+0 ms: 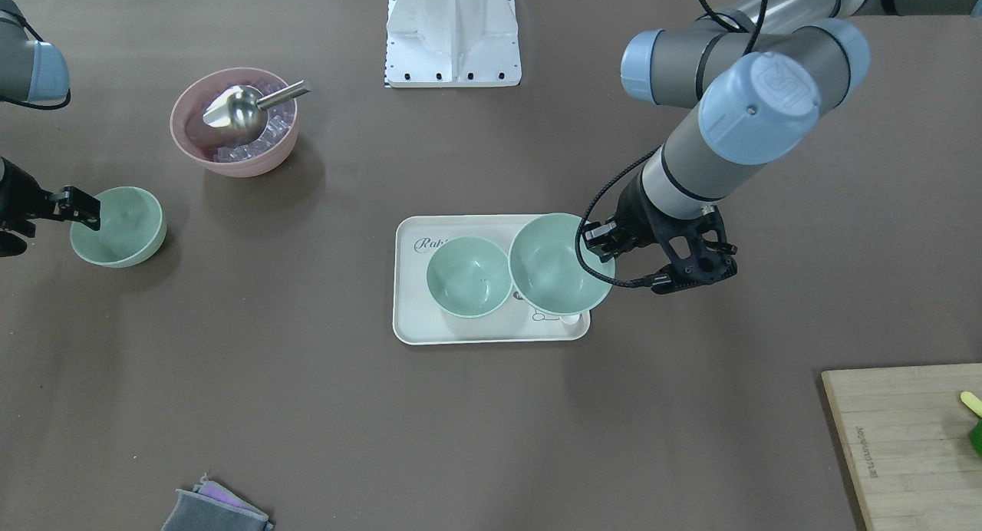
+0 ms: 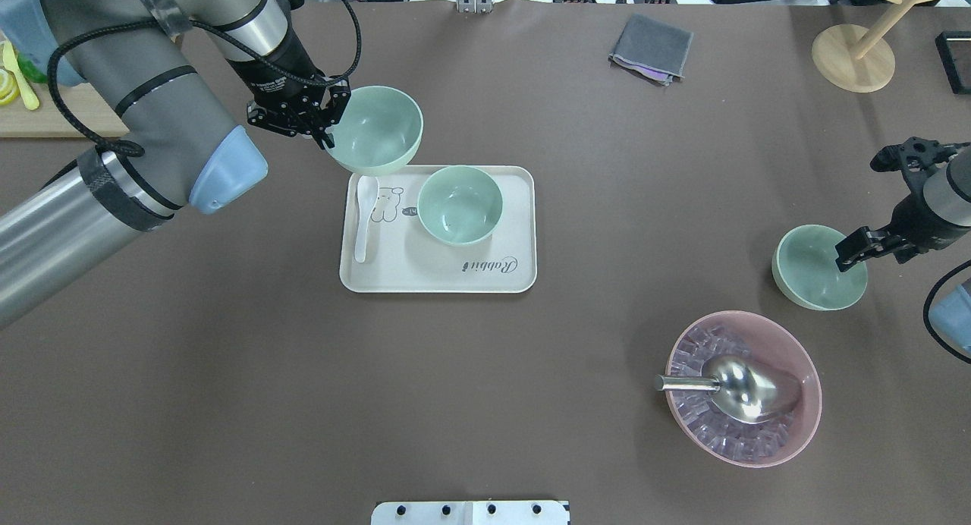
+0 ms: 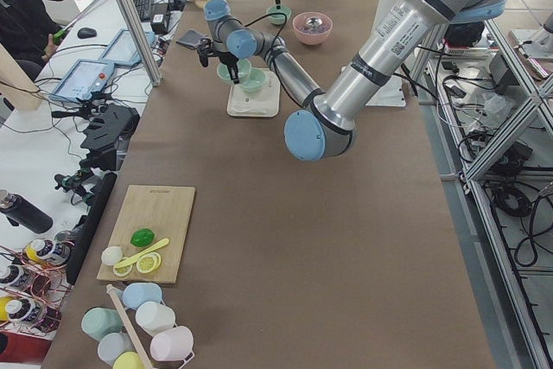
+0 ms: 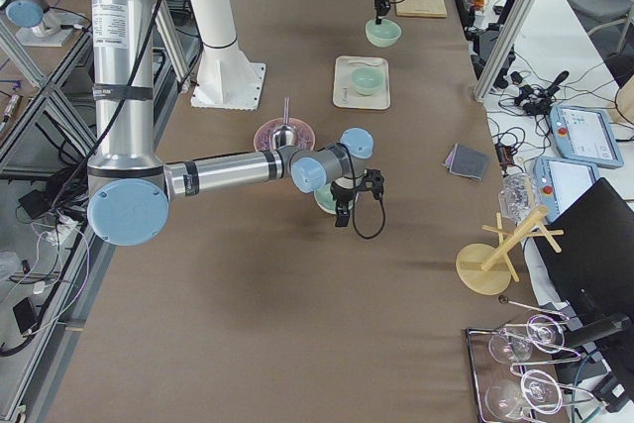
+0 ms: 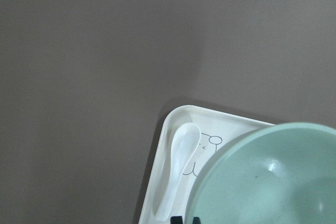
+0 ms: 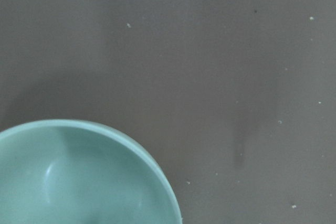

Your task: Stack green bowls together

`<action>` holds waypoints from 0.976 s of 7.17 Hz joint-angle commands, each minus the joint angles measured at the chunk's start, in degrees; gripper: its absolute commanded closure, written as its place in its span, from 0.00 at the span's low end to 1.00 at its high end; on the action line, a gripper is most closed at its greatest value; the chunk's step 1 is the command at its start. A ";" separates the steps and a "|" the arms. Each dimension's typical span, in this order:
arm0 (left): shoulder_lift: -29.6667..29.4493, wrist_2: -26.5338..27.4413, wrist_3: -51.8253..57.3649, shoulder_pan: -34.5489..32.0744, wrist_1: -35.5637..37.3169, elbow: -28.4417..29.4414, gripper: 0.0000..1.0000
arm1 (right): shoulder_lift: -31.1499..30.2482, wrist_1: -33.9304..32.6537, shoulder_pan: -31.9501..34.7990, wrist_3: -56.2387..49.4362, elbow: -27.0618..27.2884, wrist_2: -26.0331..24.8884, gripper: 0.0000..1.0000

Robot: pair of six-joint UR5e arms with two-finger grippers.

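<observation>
My left gripper [image 2: 328, 130] is shut on the rim of a pale green bowl [image 2: 375, 130] and holds it in the air over the far left corner of the cream tray [image 2: 440, 271]. From the front, this bowl [image 1: 556, 266] hangs just beside a second green bowl [image 1: 469, 276] that stands on the tray [image 1: 460, 331]. The left wrist view shows the held bowl [image 5: 273, 182] above the tray. My right gripper [image 2: 848, 256] is open at the rim of the third green bowl [image 2: 812, 271], which is slightly tilted on the table at the right. This bowl also shows in the right wrist view [image 6: 79, 182].
A white spoon [image 2: 366, 214] lies on the tray's left side. A pink bowl [image 2: 804, 373] with ice and a metal scoop [image 2: 740, 385] stands near the third bowl. A grey cloth [image 2: 651, 47], a wooden stand [image 2: 853, 58] and a cutting board [image 1: 897, 439] lie at the edges.
</observation>
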 commanded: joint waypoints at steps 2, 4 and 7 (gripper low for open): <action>-0.55 0.34 -0.39 0.41 -0.09 0.38 1.00 | 0.34 0.15 -1.51 0.03 0.06 0.29 1.00; -0.73 0.25 -0.47 0.41 -0.18 0.29 1.00 | 1.30 0.06 -1.51 0.20 0.24 2.30 1.00; -3.96 3.82 -4.14 3.38 -0.27 2.03 1.00 | 4.37 -0.38 1.55 1.95 0.41 12.30 1.00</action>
